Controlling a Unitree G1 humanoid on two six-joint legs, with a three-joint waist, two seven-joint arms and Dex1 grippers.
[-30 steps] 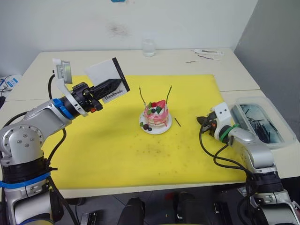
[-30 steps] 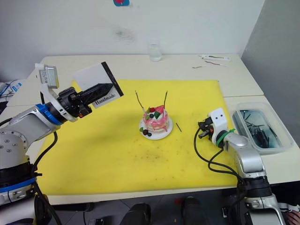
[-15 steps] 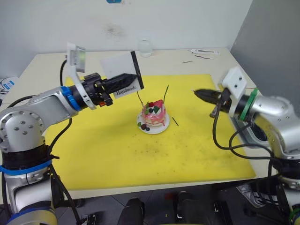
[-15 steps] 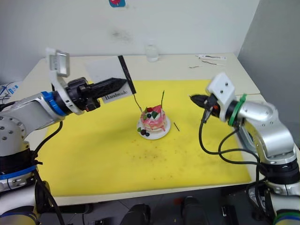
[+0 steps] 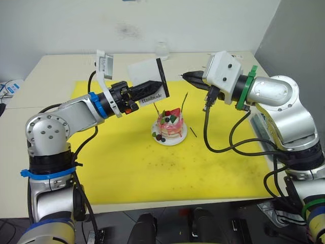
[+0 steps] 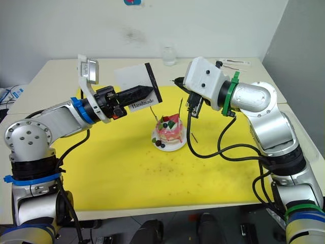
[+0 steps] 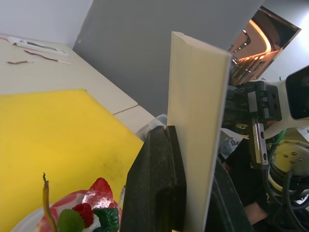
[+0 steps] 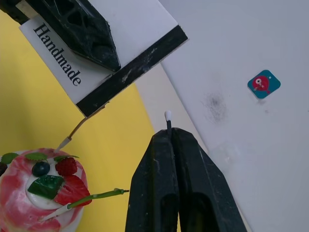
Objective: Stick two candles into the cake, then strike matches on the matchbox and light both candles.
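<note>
Both thin tapers, green [image 8: 99,195] and golden [image 8: 73,131], stand in the small pink-and-white cake [image 5: 170,127] on the yellow mat. Left gripper [image 5: 152,87] clamps the flat white "Handmade" matchbox [image 6: 136,85] above it. Right gripper [image 8: 169,133] pinches a pale-tipped match [image 8: 168,118] near the strip. Step: striking. Next: drag the tip along the black strip [image 8: 131,71].

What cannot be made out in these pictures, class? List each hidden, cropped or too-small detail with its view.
- Left wrist view: the matchbox shows edge-on, so its label and striking strip are hidden.
- Right wrist view: the right gripper covers the match except its white tip.
- Eye views: the bin sits behind the right arm, contents hidden.
- Eye views: the candles' tips are too small to judge.
</note>
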